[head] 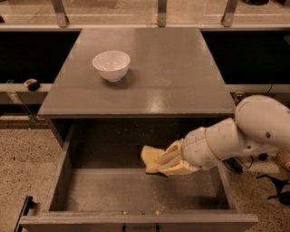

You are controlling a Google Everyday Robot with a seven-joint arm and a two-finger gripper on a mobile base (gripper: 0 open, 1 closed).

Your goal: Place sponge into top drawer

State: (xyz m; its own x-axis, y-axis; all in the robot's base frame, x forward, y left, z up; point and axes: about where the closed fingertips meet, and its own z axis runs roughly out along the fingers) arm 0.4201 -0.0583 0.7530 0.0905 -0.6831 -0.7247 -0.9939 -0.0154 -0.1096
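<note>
The pale yellow sponge is held in my gripper, just above the speckled floor inside the open top drawer, right of the drawer's middle. The pale fingers are closed around the sponge's right part; its left end sticks out free. My white arm reaches in from the right over the drawer's right wall. The drawer is pulled fully out from under the grey cabinet top.
A white round bowl stands on the cabinet top at the back left. Dark cables lie on the speckled floor to the right. A rail with metal posts runs behind the cabinet.
</note>
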